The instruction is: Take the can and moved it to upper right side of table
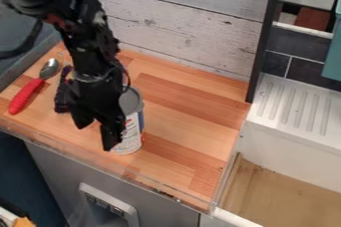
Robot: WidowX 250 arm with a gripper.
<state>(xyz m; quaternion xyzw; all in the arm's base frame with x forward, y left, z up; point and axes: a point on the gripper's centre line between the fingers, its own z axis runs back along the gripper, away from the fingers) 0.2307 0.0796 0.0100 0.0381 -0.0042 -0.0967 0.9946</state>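
1. Whitewashed wall planks [180, 22] rise behind the gripper [95, 134]; wooden countertop [176, 131] lies beneath it.
2. End effector: black, hanging downward, its two fingers parted, with wood visible between the tips.
3. Can [133, 134]: upright, immediately right of the gripper as viewed, partly hidden by the nearer finger; contact cannot be determined.
4. Label of the can: white, with blue and red areas; its print is too small to read.
5. Red-handled spoon [27, 95]: left of the gripper, beside a dark object [61, 96] partly behind the arm.
6. White ribbed drainboard [293, 114]: well apart, right of the gripper.
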